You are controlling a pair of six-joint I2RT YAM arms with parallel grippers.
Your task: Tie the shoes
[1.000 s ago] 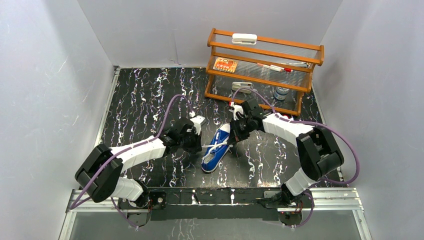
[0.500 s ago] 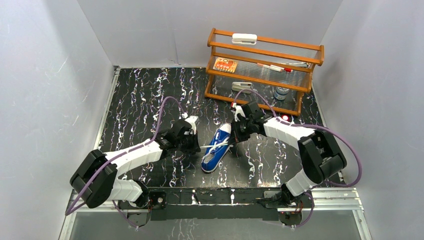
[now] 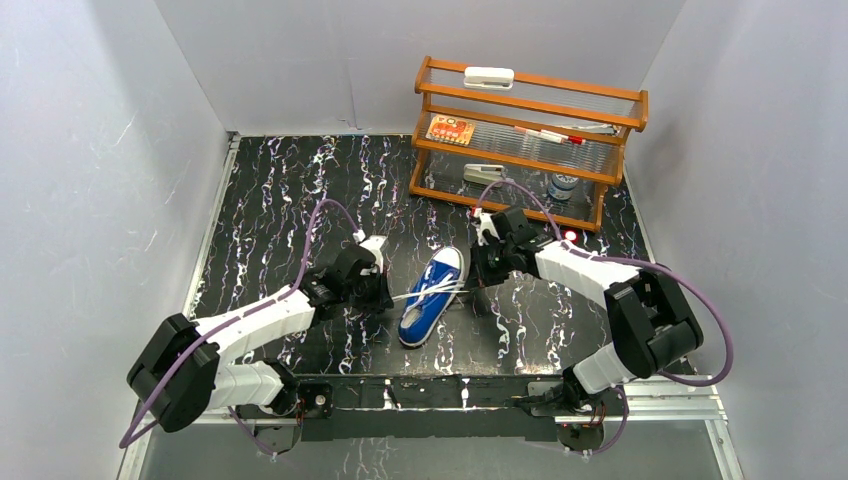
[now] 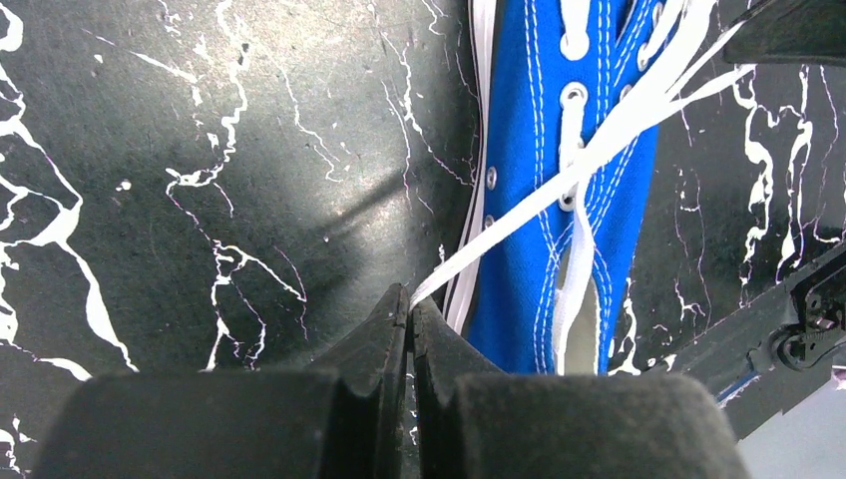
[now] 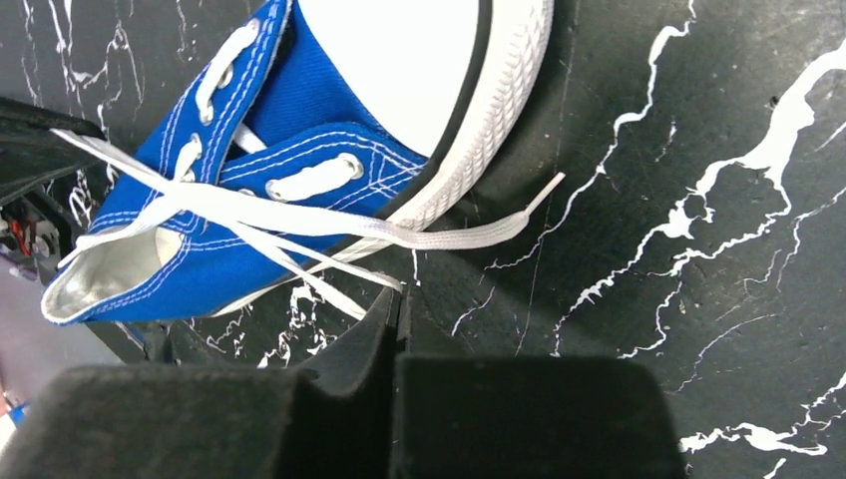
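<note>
Long white laces [image 4: 629, 120] of small blue canvas sneaker [image 3: 432, 295] are pinched in left gripper [image 4: 410, 304], right gripper [image 5: 396, 299] (bow formed, being pulled tight).

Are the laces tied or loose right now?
Tied, but still being tightened: the laces form a bow over the sneaker; the left end effector and right end effector each pinch one strand.

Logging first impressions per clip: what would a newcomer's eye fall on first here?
The blue sneaker mid-table, white toe pointing away from the arm bases, stands out against the black marbled table. Its white laces stretch out to both sides, pinched in the shut left gripper and the shut right gripper. A wooden rack stands at the back, just right of centre.
</note>
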